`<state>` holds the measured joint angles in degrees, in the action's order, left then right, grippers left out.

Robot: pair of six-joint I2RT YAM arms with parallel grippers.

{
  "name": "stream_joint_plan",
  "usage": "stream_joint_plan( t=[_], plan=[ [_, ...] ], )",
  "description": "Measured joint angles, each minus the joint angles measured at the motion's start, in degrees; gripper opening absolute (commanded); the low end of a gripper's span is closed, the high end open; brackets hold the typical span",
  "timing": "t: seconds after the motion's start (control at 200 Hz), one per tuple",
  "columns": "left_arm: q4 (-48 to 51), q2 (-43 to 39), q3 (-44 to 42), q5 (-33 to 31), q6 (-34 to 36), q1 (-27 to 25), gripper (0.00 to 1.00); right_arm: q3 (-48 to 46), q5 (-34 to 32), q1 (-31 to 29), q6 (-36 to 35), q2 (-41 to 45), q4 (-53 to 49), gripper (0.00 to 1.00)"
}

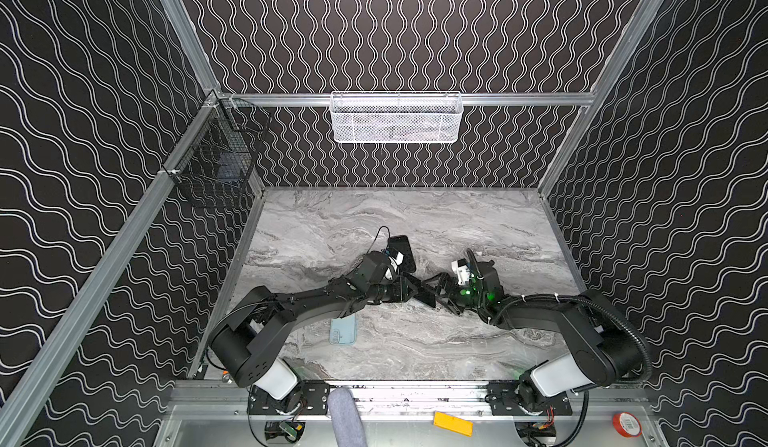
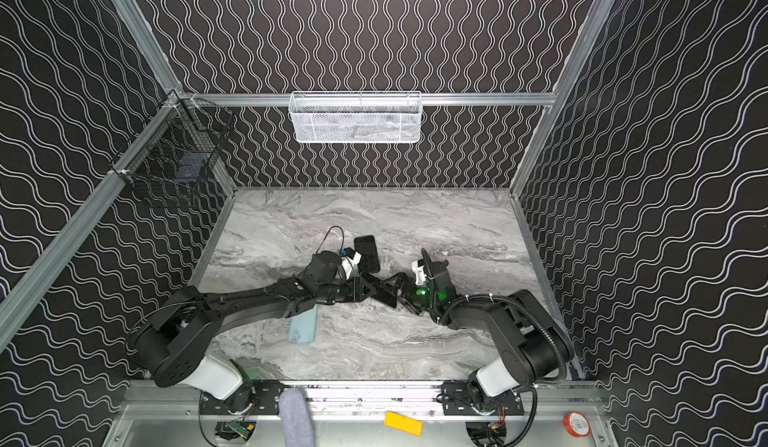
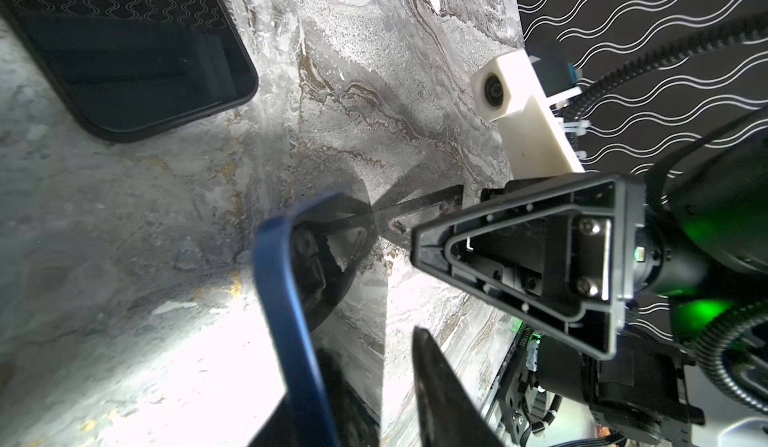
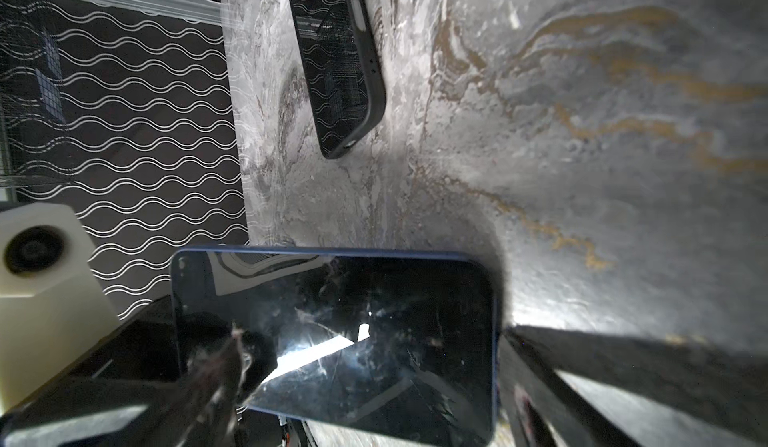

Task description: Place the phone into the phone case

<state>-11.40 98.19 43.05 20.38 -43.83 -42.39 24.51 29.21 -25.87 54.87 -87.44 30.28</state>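
Left tool (image 1: 415, 290) and right tool (image 1: 437, 295) meet tip to tip at mid-frame, both arms stretched low and inward over the desk (image 1: 436, 216). The phone (image 4: 374, 299) sits on edge between them — the right tool's jaws wide open. The left's jaws straddle its blue rim, grip unclear. The pale blue phone case (image 1: 343, 329) lies lower left, partly under the left forearm.
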Motion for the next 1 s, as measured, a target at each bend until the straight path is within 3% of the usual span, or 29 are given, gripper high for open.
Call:
stream_joint_plan(
  t=[0.28,0.545,0.731,1.001],
  plan=[
    [1.16,-1.29,-0.35,-0.22,0.52,0.02,0.10,0.04,-0.22,0.00,-0.07,0.31,-0.61,0.97],
    [1.70,-2.27,-0.57,-0.57,0.81,0.13,0.02,0.31,-1.38,0.07,-0.76,2.82,-4.28,0.98],
    [9.79,-5.14,3.13,-2.23,5.95,0.85,0.00,4.59,-5.03,0.72,-6.78,14.34,-14.58,0.99],
    [25.81,-9.46,15.85,-7.96,20.92,1.20,0.00,10.99,-13.92,2.21,-22.01,32.30,-28.04,0.97]
  ],
)
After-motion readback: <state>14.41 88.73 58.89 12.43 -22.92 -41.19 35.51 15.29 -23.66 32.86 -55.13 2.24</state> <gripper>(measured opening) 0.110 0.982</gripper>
